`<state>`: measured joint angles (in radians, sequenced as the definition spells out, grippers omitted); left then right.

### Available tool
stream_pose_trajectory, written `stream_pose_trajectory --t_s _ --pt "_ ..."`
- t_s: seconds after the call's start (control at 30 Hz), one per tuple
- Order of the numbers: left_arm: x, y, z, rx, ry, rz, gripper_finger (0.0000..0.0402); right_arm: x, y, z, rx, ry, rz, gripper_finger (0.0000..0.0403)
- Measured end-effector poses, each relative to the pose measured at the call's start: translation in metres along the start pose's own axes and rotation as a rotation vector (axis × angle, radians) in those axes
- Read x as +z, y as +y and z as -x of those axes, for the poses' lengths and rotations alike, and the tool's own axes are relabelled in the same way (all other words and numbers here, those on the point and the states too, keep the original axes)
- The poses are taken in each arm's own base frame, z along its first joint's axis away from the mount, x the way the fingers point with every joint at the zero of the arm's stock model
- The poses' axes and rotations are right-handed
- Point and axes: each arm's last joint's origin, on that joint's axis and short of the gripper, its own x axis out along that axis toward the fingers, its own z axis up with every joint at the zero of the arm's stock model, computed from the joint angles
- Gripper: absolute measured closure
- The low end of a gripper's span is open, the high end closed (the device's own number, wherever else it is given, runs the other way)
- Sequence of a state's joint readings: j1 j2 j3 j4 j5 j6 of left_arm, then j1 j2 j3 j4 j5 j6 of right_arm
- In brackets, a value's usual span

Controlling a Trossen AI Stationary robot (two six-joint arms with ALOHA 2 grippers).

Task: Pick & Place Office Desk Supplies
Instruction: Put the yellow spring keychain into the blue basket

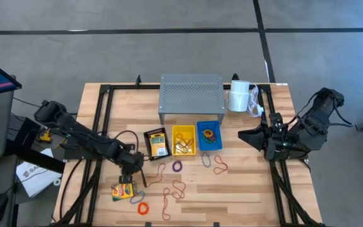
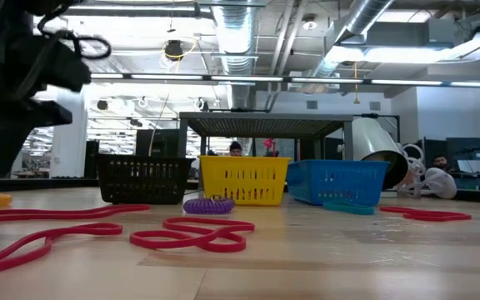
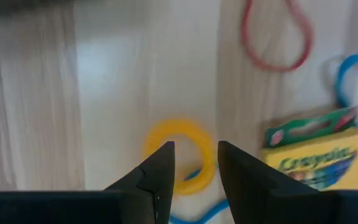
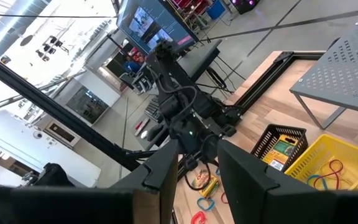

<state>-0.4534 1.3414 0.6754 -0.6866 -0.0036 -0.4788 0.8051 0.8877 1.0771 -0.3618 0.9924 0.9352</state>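
A yellow-and-green crayon box [image 1: 123, 191] lies flat on the table near the front left, also seen in the left wrist view [image 3: 316, 155]. Beside it lie a yellow-orange rubber ring [image 3: 194, 134] and a blue band [image 3: 353, 81]. My left gripper [image 3: 196, 149] points down over the ring, open, with the ring showing in the gap between its fingers; it stands just beyond the crayon box [image 1: 134, 178]. My right gripper [image 1: 243, 134] is raised at the table's right side, pointing level toward the left, open and holding nothing [image 4: 197, 146].
Black [image 1: 157, 143], yellow [image 1: 183, 139] and blue [image 1: 208, 135] baskets stand in a row mid-table, before a grey perforated riser [image 1: 191, 94] and a white roll [image 1: 237, 98]. Loose bands lie in front: purple [image 1: 177, 166], red [image 1: 178, 189], another red [image 1: 220, 165], grey [image 1: 205, 159].
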Motion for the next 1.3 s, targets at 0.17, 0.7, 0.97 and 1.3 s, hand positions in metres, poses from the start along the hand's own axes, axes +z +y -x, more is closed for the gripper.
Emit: stream_pose_trajectory --t_s 0.17,0.7,0.97,1.3 --pt "0.002 -0.001 -0.006 0.008 0.015 0.024 0.0285 0.000 0.000 0.000 0.000 0.000 0.000 0.0291" --pt "0.004 -0.002 -0.006 -0.005 -0.010 0.077 0.0285 0.000 0.000 0.000 0.000 0.000 0.002 0.0291" --pt "0.004 -0.002 -0.007 0.002 -0.009 0.083 0.0285 0.000 0.000 0.000 -0.002 0.001 0.007 0.0291" --pt "0.003 -0.003 -0.028 0.053 0.089 0.109 0.0285 0.000 0.000 0.000 -0.002 0.002 0.007 0.0291"
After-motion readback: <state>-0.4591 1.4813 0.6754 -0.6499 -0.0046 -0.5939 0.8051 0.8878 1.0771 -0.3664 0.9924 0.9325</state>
